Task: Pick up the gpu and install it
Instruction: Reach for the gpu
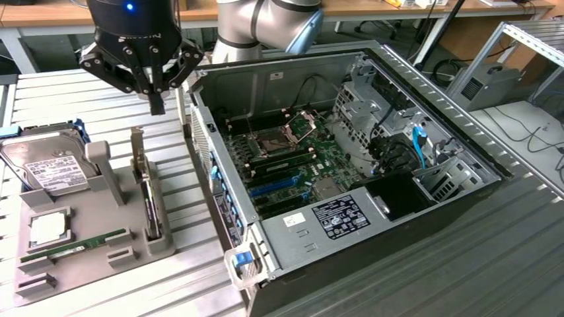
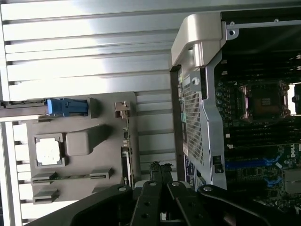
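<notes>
The gpu is a thin dark card standing on edge in a slot of the grey holder, with its silvery end bracket pointing up. My gripper hangs above the card's far end, apart from it, fingers pressed together and holding nothing. In the wrist view the gpu appears edge-on, and the shut gripper is just beside it. The open computer case lies at the exterior view's right, with blue slots on its motherboard.
The grey holder also carries a silver hard drive, a square processor and a green memory stick. The case's side wall rises close beside the holder. A slatted metal table lies under everything.
</notes>
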`<state>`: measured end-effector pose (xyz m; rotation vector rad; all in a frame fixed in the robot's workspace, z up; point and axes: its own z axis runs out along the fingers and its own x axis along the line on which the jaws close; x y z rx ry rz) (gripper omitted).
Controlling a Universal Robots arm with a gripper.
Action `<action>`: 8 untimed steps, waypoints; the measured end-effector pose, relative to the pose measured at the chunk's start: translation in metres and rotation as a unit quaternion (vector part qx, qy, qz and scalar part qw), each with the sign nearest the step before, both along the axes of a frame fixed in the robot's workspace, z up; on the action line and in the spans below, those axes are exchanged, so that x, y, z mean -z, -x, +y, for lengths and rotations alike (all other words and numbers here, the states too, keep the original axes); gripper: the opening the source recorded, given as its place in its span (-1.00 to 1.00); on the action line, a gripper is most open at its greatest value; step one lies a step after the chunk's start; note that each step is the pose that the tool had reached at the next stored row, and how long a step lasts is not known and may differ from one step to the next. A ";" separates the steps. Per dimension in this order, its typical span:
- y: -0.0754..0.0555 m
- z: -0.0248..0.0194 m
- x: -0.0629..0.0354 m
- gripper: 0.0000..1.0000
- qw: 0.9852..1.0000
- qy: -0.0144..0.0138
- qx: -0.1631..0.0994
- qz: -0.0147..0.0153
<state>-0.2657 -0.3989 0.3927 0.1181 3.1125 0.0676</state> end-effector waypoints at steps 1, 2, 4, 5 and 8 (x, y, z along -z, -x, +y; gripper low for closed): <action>0.002 0.0000 0.0000 -0.79 1.000 0.000 0.000 0.000; 0.005 0.0000 0.0000 -0.79 1.000 0.000 0.000 0.000; 0.010 0.0000 0.0001 -0.79 1.000 0.000 0.000 0.000; 0.013 0.0000 0.0001 -0.79 1.000 0.000 0.000 0.000; 0.019 0.0000 0.0002 -0.79 1.000 0.000 0.000 0.000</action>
